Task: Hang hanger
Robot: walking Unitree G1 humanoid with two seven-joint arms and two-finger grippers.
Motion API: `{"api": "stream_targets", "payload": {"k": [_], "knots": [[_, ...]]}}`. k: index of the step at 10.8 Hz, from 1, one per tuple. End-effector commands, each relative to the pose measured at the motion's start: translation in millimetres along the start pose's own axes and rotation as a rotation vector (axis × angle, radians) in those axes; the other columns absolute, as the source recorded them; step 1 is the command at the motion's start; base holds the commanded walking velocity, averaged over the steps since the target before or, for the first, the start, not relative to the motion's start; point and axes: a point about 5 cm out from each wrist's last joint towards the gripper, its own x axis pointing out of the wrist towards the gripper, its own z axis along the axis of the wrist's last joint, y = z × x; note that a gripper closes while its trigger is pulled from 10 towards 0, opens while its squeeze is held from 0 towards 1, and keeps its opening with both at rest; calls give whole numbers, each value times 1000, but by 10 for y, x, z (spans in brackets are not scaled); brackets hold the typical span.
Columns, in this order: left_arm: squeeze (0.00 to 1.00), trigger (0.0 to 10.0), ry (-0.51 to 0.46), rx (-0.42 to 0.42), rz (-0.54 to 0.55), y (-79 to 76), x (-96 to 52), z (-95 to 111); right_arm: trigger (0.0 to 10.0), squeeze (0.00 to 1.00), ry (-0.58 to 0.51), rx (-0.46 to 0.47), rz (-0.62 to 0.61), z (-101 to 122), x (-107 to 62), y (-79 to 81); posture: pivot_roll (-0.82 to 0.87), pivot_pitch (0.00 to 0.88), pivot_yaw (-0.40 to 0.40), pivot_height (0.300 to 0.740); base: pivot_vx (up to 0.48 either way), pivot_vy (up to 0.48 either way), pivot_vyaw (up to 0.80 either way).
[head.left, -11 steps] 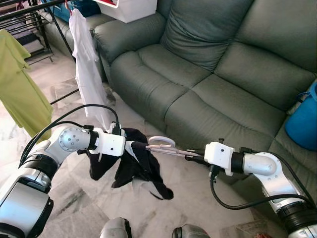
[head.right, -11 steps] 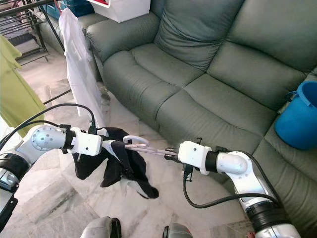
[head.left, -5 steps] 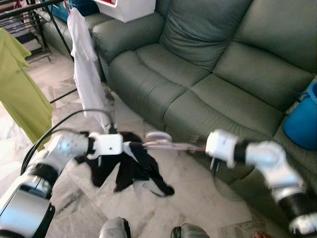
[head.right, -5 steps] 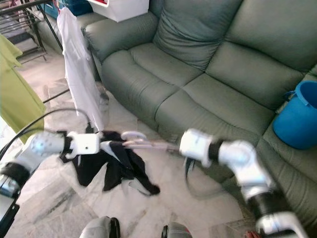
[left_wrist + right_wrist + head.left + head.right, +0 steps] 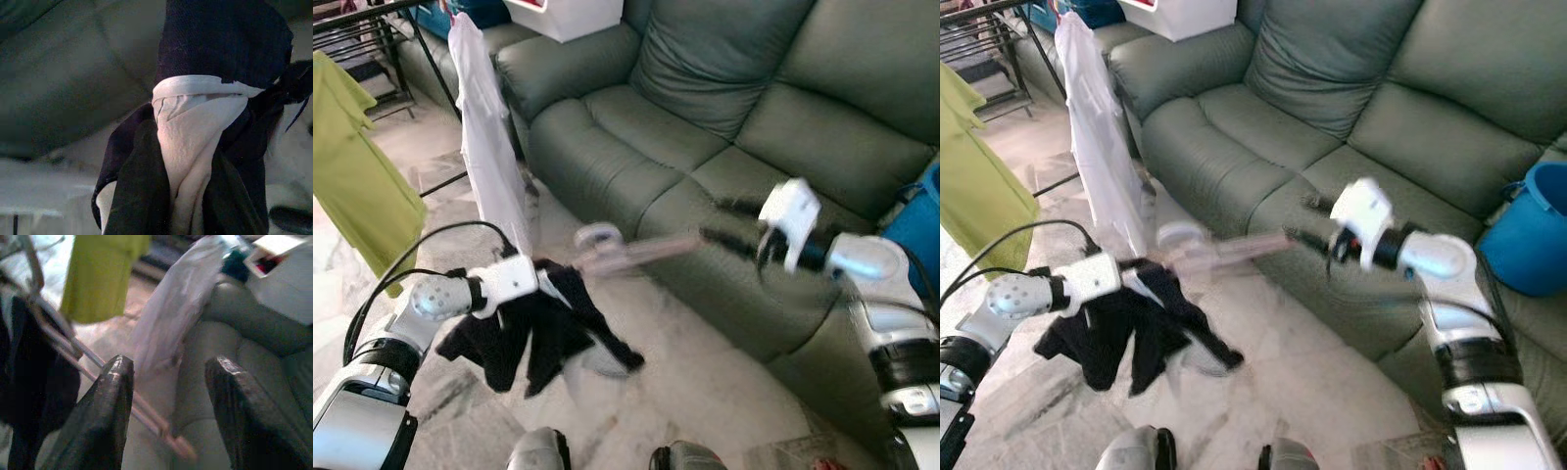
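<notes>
Left gripper (image 5: 540,277) pinching crumpled black-and-white garment (image 5: 533,333), pale hanger (image 5: 622,250) blurred, right gripper (image 5: 168,411) spread

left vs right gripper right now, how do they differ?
The left gripper sits low over the floor, buried in the black garment it carries; the right gripper is raised in front of the sofa.
Right gripper's fingers stand open with nothing clamped, the hanger loose beside them; the left's are hidden by cloth.
Both point toward the hanger.
</notes>
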Motion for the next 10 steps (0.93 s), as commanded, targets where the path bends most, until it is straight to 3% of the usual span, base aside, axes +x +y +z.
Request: {"api": "stream_targets", "payload": {"k": [1,3,4,5,6,8,9,10], "knots": [[0,0,-15,-83,102,98,-25,-4,10000,1000,-76,-59,-123,197,21,-113,-75,68,-49,740,0,0,0],[0,0,-87,-235,261,248,15,95,10000,1000,-111,-63,-223,187,74,72,-81,69,-44,740,0,0,0],[0,0,-162,-255,272,280,48,220,10000,1000,-85,-8,-247,57,90,203,-81,69,-44,740,0,0,0],[0,0,-282,-225,282,357,42,439,10000,1000,-45,112,-309,-148,112,356,-75,71,-42,740,0,0,0],[0,0,-403,-185,271,399,1,634,10000,1000,-20,171,-334,-244,125,423,-67,71,-40,740,0,0,0],[0,0,-466,42,191,393,-71,856,10000,1000,3,174,-346,-302,152,456,-58,71,-38,740,0,0,0],[0,0,-486,70,175,409,-84,918,10000,914,11,176,-354,-315,149,443,-58,70,-37,740,0,0,0],[0,0,-483,129,148,405,-99,965,10000,0,16,205,-371,-325,144,425,-57,69,-36,740,0,0,0]]}}
